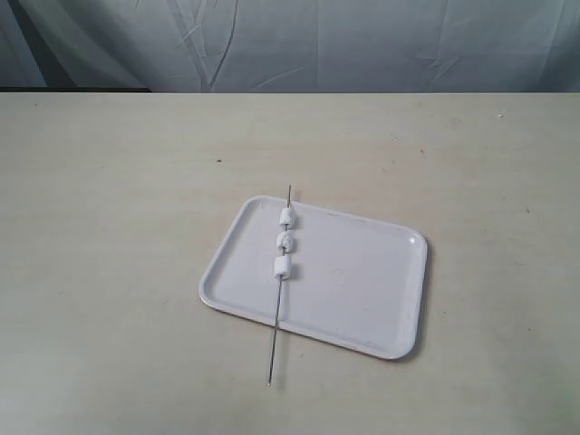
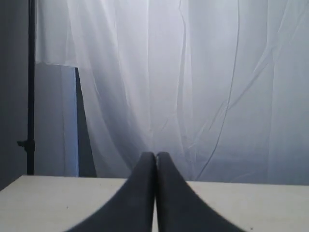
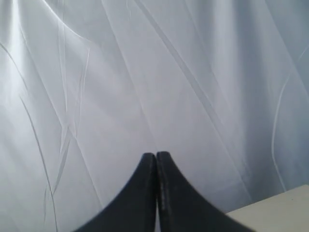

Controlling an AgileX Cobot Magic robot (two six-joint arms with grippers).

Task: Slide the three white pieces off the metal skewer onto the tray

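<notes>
I see my left gripper (image 2: 155, 157) with jaws pressed together, empty. The metal skewer (image 1: 275, 331) lies across the 9 o'clock side of the tray (image 1: 362, 281), running 12 to 6, with the three white pieces (image 1: 285, 243) threaded toward its 12 o'clock end. My right gripper (image 3: 155, 155) looks the same: jaws pressed together, empty.

The tray (image 1: 362, 281) lies on the table (image 1: 109, 227), a little right of the middle, with the curtain (image 1: 362, 41) hanging behind the table's far edge. The skewer (image 1: 276, 317) crosses the tray's left part from back to front (both ends overhang the rim, the front end by far more, out over the table). The three pieces (image 1: 285, 242) sit on its rear half, over the tray, one behind another, slightly apart
</notes>
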